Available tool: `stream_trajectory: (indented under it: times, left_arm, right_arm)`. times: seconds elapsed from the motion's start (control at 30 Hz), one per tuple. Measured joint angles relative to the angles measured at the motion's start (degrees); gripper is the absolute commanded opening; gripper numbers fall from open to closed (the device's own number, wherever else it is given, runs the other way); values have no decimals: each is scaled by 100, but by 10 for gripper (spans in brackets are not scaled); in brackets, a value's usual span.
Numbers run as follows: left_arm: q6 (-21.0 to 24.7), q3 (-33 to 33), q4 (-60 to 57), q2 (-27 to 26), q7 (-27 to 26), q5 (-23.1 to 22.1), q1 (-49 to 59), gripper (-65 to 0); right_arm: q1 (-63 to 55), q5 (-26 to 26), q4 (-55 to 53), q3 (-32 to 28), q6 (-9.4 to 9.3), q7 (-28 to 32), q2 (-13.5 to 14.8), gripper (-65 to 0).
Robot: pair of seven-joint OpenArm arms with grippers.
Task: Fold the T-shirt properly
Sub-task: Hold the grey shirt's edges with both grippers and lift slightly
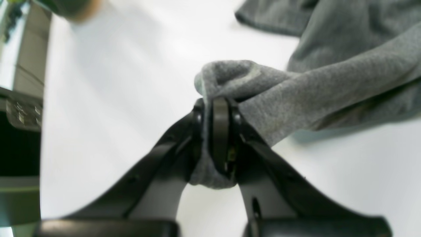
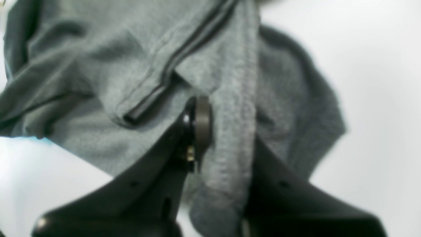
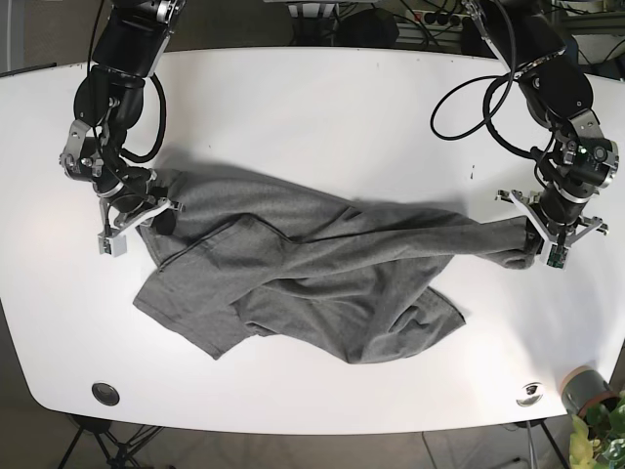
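Grey T-shirt (image 3: 312,278) spread crumpled across the middle of the white tabletop (image 3: 312,107), stretched left to right between both arms. Left hand (image 1: 215,131) clenched on a bunched fold of the fabric, pinched tight between its dark fingers (image 1: 220,131); in the base view this hand (image 3: 547,239) at the right side of the tabletop, holding the shirt's drawn-out right end. Right hand (image 2: 223,131) grasping a thick roll of the cloth, one pad (image 2: 201,123) pressed against it, the other finger hidden behind the fabric; in the base view that hand (image 3: 146,217) at the left side, on the shirt's left edge. Seam or hem line (image 2: 171,65) running diagonally just above the right hand. Near edge of the shirt lying loose and wrinkled toward the front. Small round fitting (image 3: 104,394) near the front left corner, another (image 3: 530,393) near the front right.
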Motion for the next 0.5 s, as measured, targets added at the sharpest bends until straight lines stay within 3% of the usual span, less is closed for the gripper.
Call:
stream_trajectory:
  times: [0.27,0.5]
  left_arm:
    - [-2,-2,-2,20,-9,-31,-9,-650]
    - [0,-7,-4,22,-7,-26,-15,-650]
  right_arm:
    - [-813,4,1453,9,4,-33,2,-628]
    - [-1331,2,1733,37,9,-59,31,-628]
